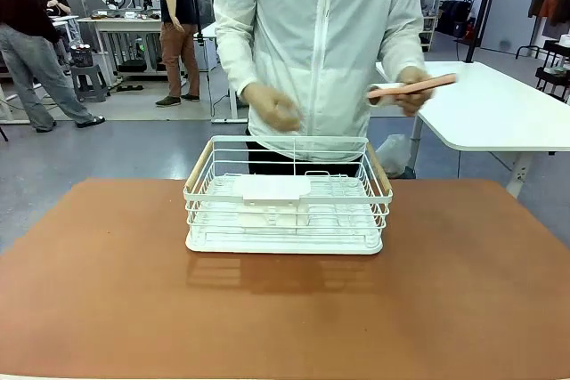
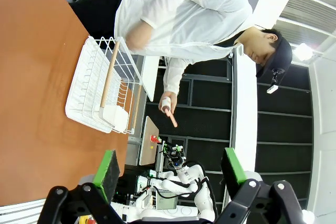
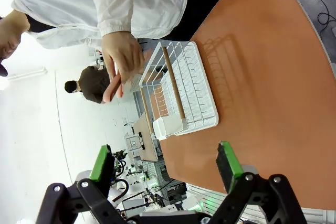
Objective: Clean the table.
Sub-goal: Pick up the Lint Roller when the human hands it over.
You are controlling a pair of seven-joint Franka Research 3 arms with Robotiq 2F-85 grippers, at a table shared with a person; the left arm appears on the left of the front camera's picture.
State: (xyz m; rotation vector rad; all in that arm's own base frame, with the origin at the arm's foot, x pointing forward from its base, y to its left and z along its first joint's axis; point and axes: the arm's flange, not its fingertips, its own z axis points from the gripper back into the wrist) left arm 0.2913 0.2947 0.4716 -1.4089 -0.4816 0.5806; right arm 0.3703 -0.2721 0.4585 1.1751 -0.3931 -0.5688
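The left jaws stand spread wide with nothing between their green pads point(image 2: 109, 174), and the right jaws are spread just as wide and empty. The reddish-brown desk point(image 1: 285, 309) stretches out ahead of both. Well ahead of both jaws and apart from them, a white wire basket point(image 1: 287, 211) sits on the desk's far half. Beyond it a person in a white jacket point(image 1: 316, 33) holds a white roll on a pink handle point(image 1: 419, 87) in one hand point(image 1: 415, 102), the other hand point(image 1: 274, 106) over the basket's far rim.

The basket point(image 1: 223, 216) sits mid-table point(image 1: 285, 318), with the person point(image 1: 321, 42) behind.
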